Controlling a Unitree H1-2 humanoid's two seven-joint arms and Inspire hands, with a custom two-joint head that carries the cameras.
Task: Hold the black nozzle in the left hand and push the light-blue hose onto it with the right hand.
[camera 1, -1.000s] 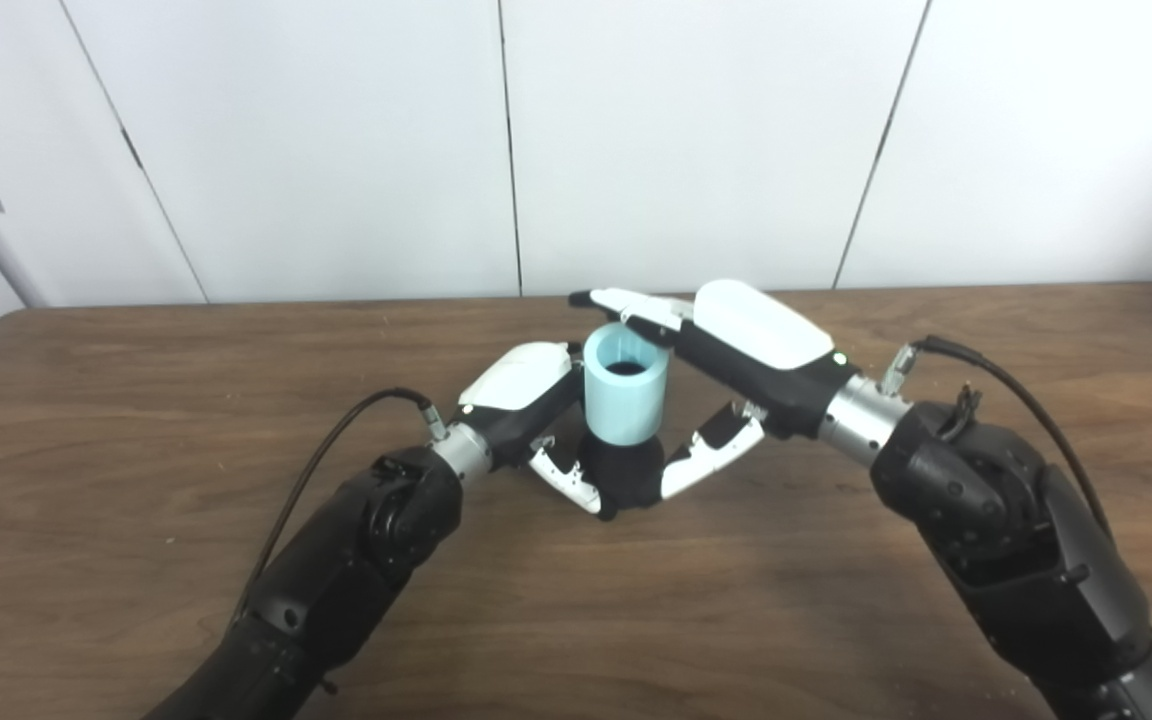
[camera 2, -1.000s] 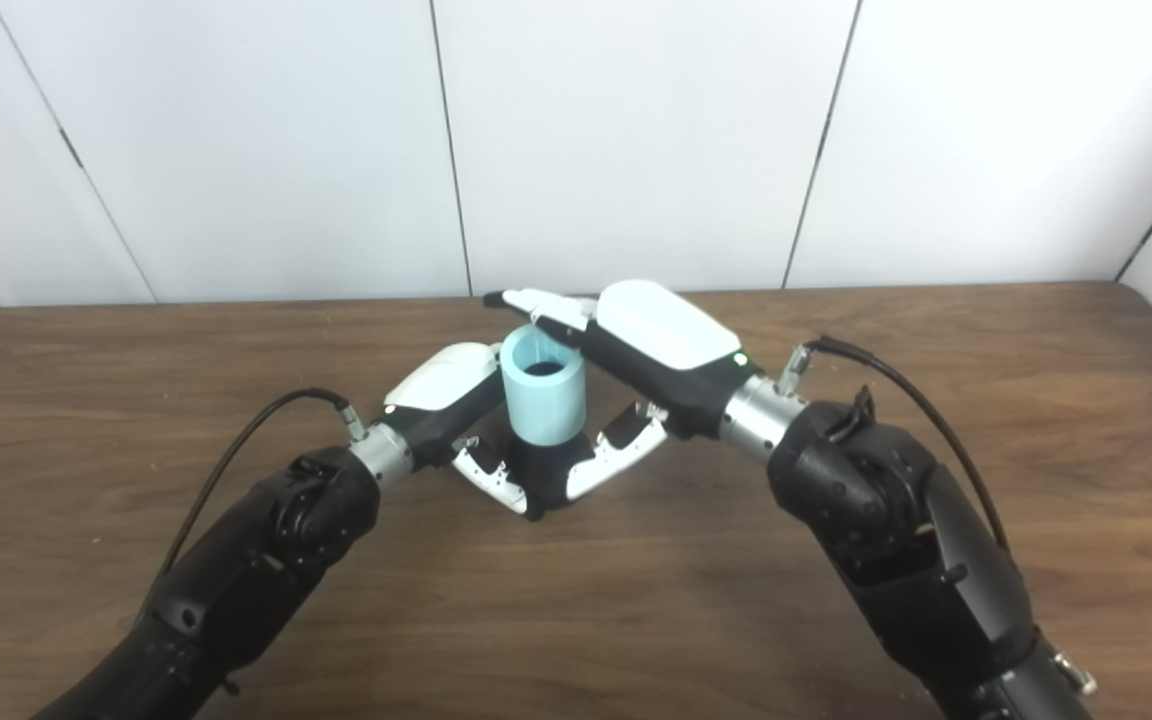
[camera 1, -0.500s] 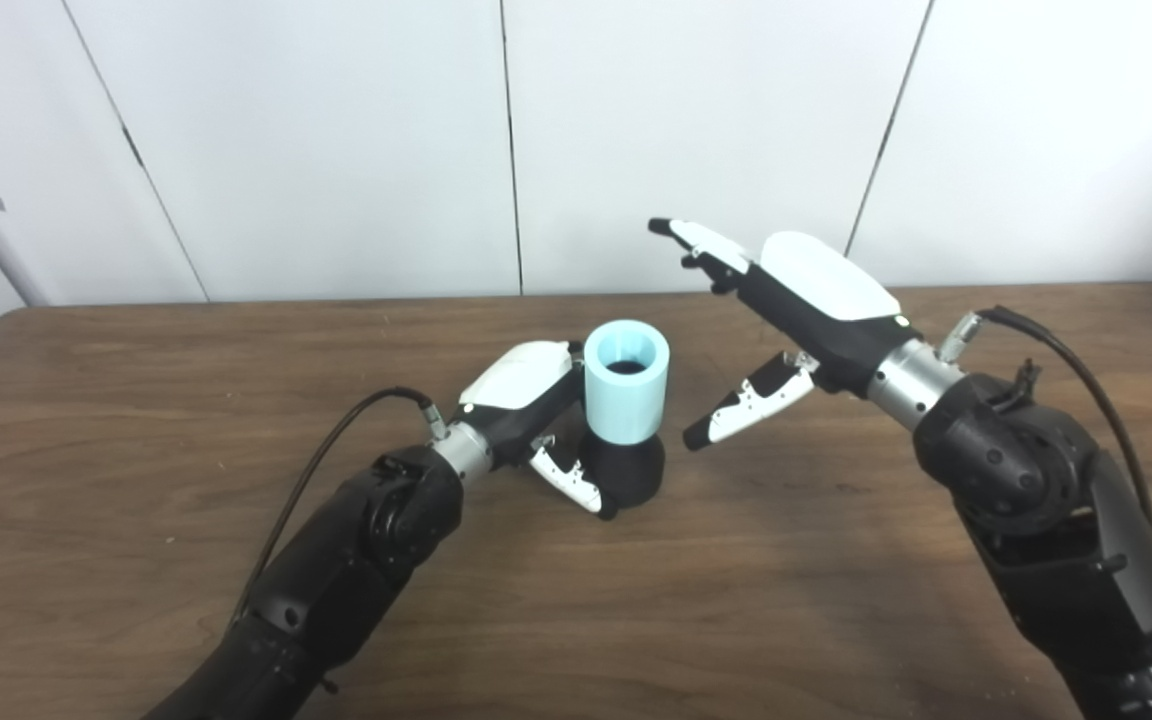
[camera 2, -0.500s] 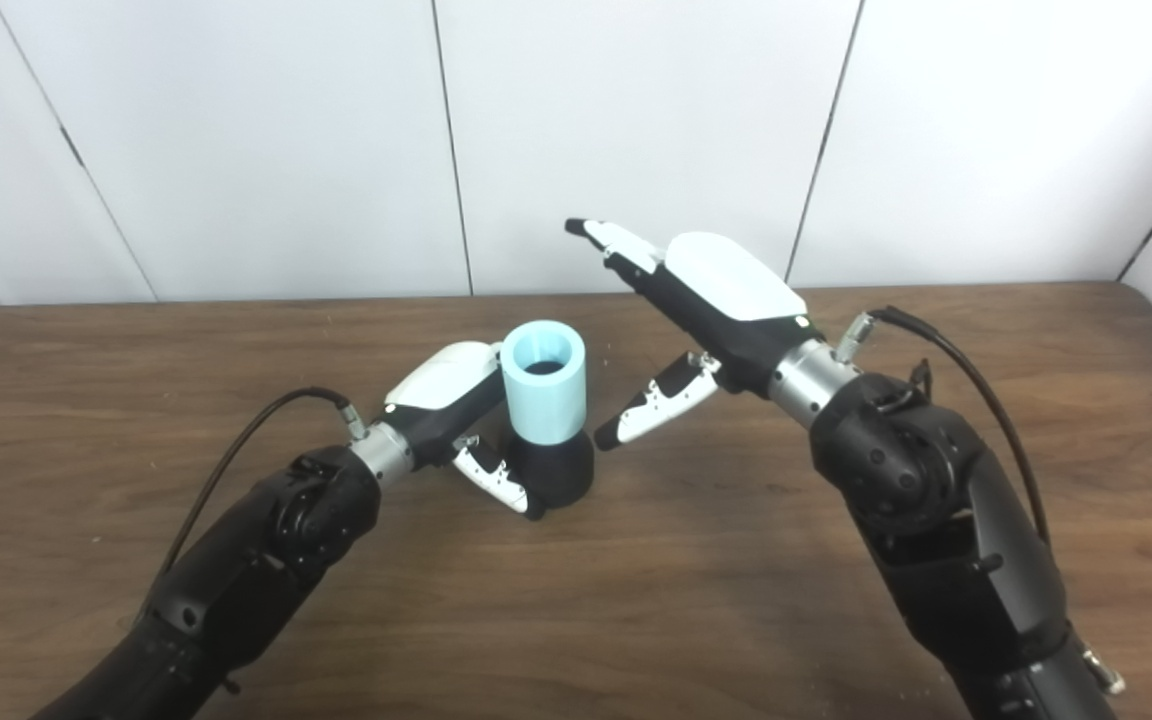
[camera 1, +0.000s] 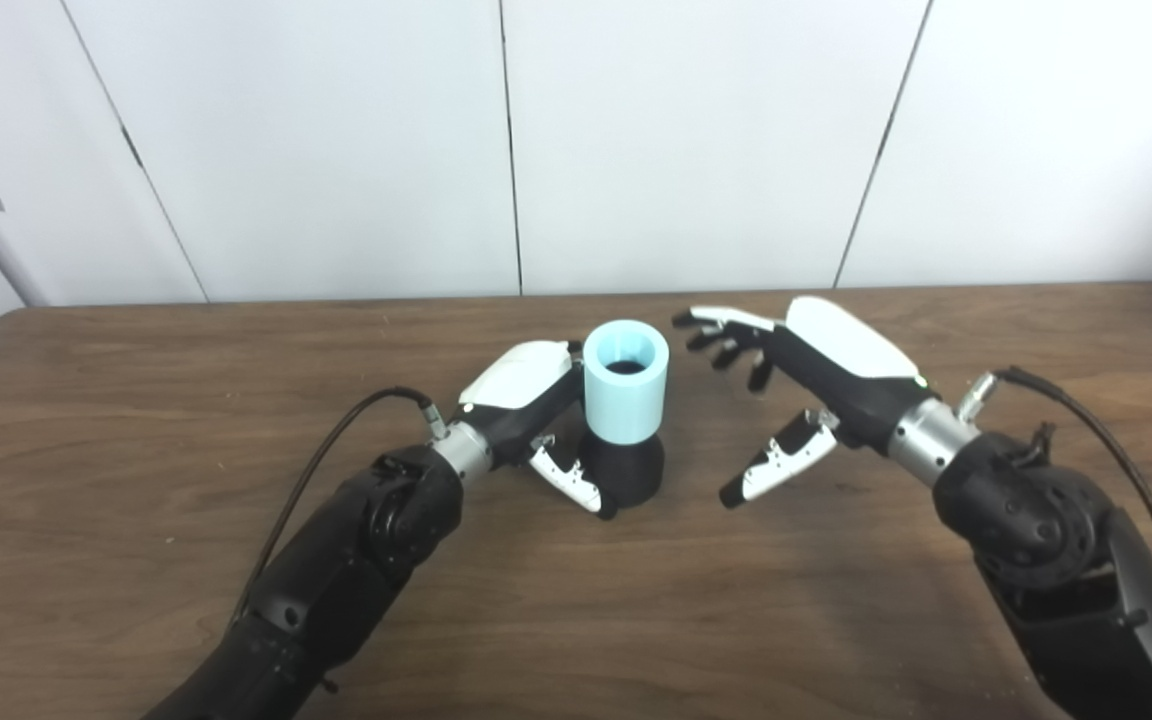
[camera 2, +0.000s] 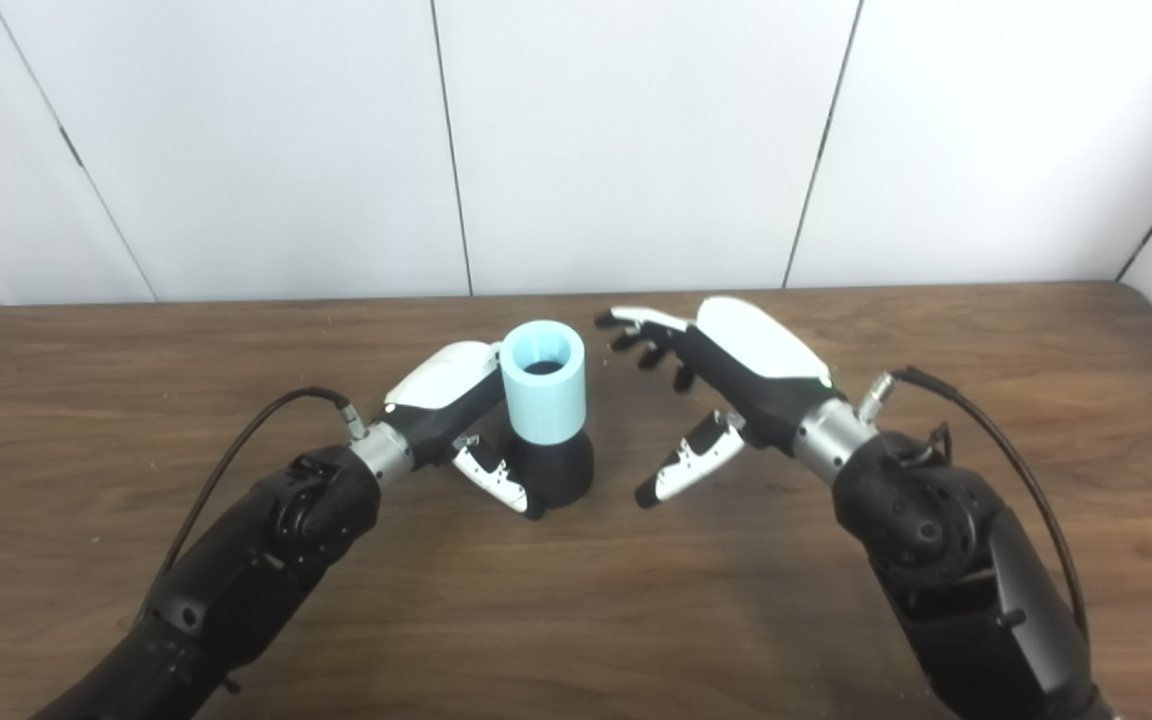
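Since a moment ago the right hand (camera 1: 816, 385) has let go of the light-blue hose (camera 1: 625, 394) and drawn back toward its own side; it now hangs just above the table (camera 1: 136, 420), fingers spread and lightly curled, thumb pointing down, holding nothing. Between it and the hose there is a clear gap.

The left hand (camera 1: 526, 400) sits on the far side of the hose from the right one, its fingers wrapped around the black nozzle (camera 1: 626, 470) with the thumb curled across the front of the base. The nozzle stands upright on the table with the hose seated on top of it, open end up.

From where I stand the hose looks well down on the nozzle, so the push seems done or nearly so. If it needs more seating, the right hand should come back over the open rim and press straight down along the hose's axis, while the left hand keeps the base firm so the stack does not tip toward it.
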